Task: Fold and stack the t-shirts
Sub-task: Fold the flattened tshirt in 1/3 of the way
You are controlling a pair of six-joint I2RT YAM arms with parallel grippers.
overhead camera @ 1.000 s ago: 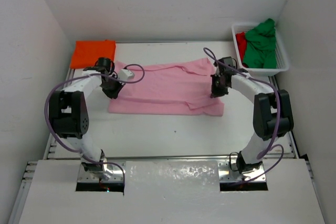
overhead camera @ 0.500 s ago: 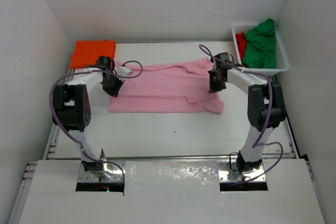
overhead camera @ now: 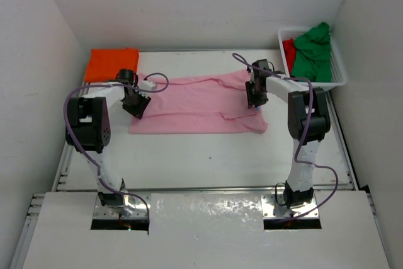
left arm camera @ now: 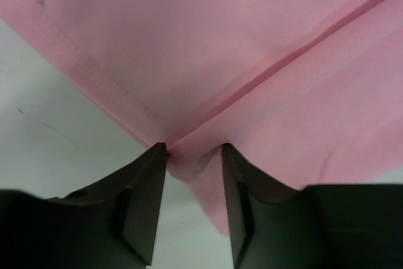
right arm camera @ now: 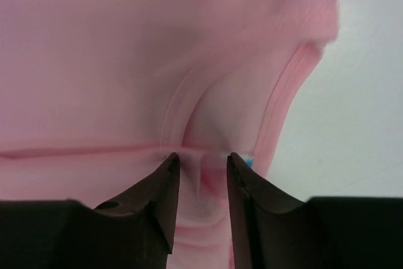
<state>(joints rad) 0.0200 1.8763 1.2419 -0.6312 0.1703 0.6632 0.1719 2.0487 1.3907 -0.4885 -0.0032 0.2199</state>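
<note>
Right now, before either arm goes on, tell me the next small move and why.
Probably lift both pincers straight up off the pink shirt. The left pincer and right pincer each stand with jaws slightly apart over a pinch of pink cloth, and the shirt lies folded in a flat band on the table, so this fold looks laid down.

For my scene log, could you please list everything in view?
flat white table: one, white, beneath everything
white plastic mesh basket: one, white, far right corner
light pink fabric t-shirt: one, pink, spread mid-table
folded bright orange fabric t-shirt: one, orange, far left corner
green fabric t-shirt: one, green, in the basket
red fabric t-shirt: one, red, in the basket
left arm, right arm: two, black and white, flanking the pink t-shirt
left hand, right hand: two, black, open, at the pink t-shirt's ends
</note>
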